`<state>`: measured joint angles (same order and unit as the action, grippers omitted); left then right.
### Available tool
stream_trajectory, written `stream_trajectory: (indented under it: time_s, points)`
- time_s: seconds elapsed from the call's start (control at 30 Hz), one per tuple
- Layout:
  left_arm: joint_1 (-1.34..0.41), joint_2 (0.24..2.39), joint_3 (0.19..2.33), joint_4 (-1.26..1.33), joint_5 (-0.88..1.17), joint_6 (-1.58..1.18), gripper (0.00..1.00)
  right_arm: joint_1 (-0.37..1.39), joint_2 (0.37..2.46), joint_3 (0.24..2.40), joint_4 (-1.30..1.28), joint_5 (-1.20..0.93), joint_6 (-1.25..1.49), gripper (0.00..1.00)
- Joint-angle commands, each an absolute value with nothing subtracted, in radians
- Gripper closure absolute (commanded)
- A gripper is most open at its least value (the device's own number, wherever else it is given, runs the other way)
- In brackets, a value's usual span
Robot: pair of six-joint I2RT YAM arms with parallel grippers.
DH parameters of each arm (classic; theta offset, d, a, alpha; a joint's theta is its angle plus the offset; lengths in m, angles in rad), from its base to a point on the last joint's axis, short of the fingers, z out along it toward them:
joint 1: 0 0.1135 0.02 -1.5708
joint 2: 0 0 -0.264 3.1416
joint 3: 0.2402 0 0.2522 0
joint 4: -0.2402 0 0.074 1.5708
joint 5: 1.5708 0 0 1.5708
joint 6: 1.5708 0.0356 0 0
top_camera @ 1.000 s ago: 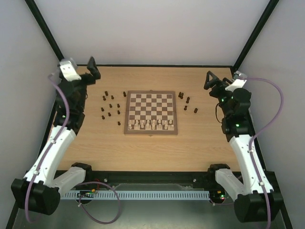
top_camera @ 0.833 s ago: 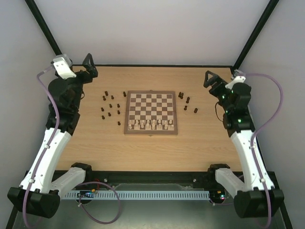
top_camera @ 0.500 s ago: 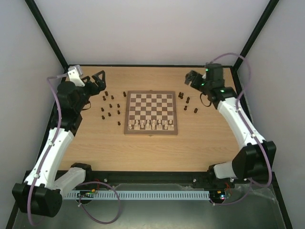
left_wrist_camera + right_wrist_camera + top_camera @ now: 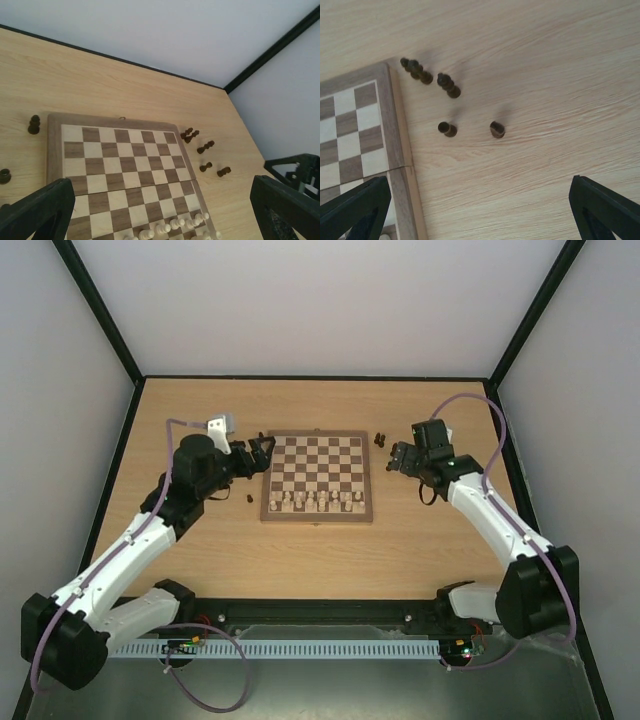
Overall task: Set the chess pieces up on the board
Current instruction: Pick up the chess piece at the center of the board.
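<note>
The board [image 4: 318,434] lies mid-table with pale pieces [image 4: 320,501] on its near rows. Dark chess pieces stand off the board: a pair [image 4: 380,439] by its far right corner, one [image 4: 248,498] on its left; the arms hide others. My left gripper [image 4: 258,454] is open and empty at the board's far left corner. Its wrist view shows the board [image 4: 110,121], several dark pieces [image 4: 205,146] to its right and two [image 4: 34,124] to its left. My right gripper [image 4: 398,458] is open and empty above the right-hand dark pieces [image 4: 447,129], beside the board's edge [image 4: 395,125].
Black frame posts and white walls enclose the wooden table [image 4: 420,540]. A second upright dark piece [image 4: 497,129] stands right of the first, with three standing pieces [image 4: 416,70] beyond it.
Both arms swung in from the table's far corners and came down towards the board. The left gripper now sits at the board's left side, the right over the dark pieces on the right.
</note>
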<state>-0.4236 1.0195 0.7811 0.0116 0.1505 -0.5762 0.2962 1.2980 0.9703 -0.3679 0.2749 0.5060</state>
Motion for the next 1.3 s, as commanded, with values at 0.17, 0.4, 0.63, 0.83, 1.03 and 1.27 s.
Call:
stream_trajectory:
  time_s: [0.17, 0.4, 0.63, 0.83, 1.03, 1.27]
  points:
    - [-0.463, 0.991, 0.734, 0.016, -0.026, -0.641, 0.01, 0.302, 1.183, 0.934, -0.354, 0.422, 0.594, 0.01]
    - [-0.463, 1.048, 0.747, -0.031, -0.028, -0.659, 0.01, 0.277, 1.192, 0.915, -0.313, 0.432, 0.606, 0.01]
    - [-0.476, 1.143, 0.734, 0.062, 0.041, -0.646, 0.01, 0.267, 1.295, 0.917, -0.299, 0.355, 0.578, 0.07]
    - [-0.511, 1.154, 0.732, 0.003, -0.091, -0.620, 0.01, 0.269, 1.357, 0.905, -0.309, 0.342, 0.532, 0.23]
    - [-0.530, 1.076, 0.686, -0.011, -0.135, -0.604, 0.01, 0.268, 1.433, 0.914, -0.306, 0.353, 0.505, 0.39]
    - [-0.537, 1.069, 0.683, -0.077, -0.056, -0.589, 0.01, 0.267, 1.571, 0.985, -0.302, 0.358, 0.485, 0.58]
